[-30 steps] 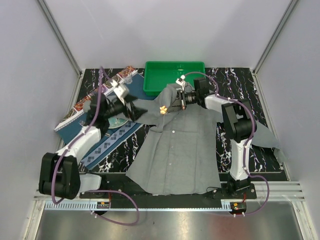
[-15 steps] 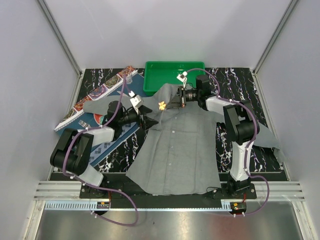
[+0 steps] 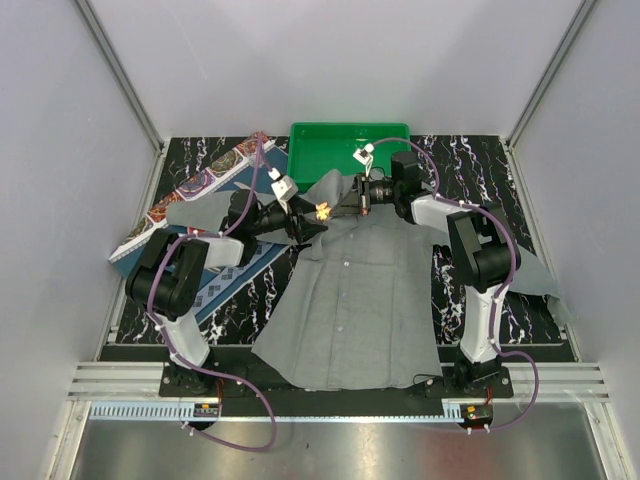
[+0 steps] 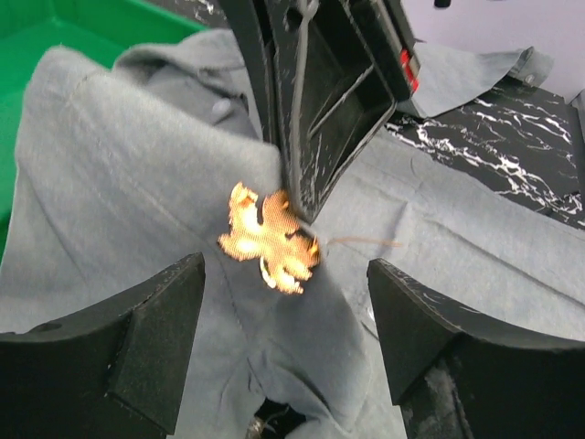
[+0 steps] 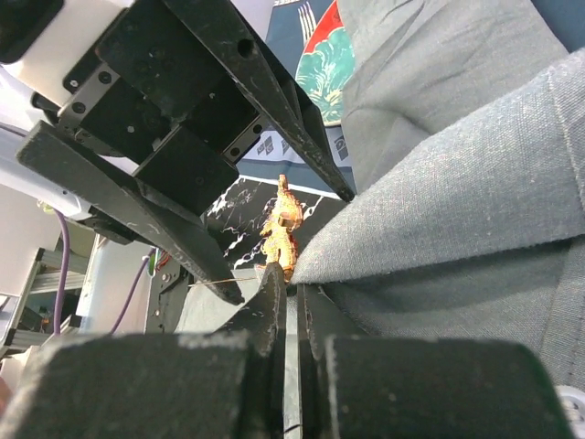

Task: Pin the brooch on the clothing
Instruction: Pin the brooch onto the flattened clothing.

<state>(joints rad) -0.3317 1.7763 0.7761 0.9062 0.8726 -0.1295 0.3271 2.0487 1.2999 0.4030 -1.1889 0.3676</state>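
The brooch (image 3: 323,210), a small glinting orange-gold flower, hangs at a raised fold of the grey clothing (image 3: 350,300) near its collar. In the right wrist view my right gripper (image 5: 291,282) is shut, its tips pinching the lower edge of the brooch (image 5: 281,229) where the clothing (image 5: 439,210) fold meets it. In the left wrist view my left gripper (image 4: 285,272) stands open, one finger on each side just below the brooch (image 4: 270,236), with clothing (image 4: 119,174) between the fingers. A thin pin wire sticks out beside the brooch.
A green tray (image 3: 350,126) stands at the back, just behind both grippers. A dark blue placemat (image 3: 215,290) and a red-and-teal plate (image 3: 200,182) lie left on the black marbled table (image 3: 470,160). One sleeve trails off to the right.
My left arm has swung right until its gripper faces the brooch, and its jaws have narrowed somewhat. The right gripper has held the brooch roughly in place and stayed shut.
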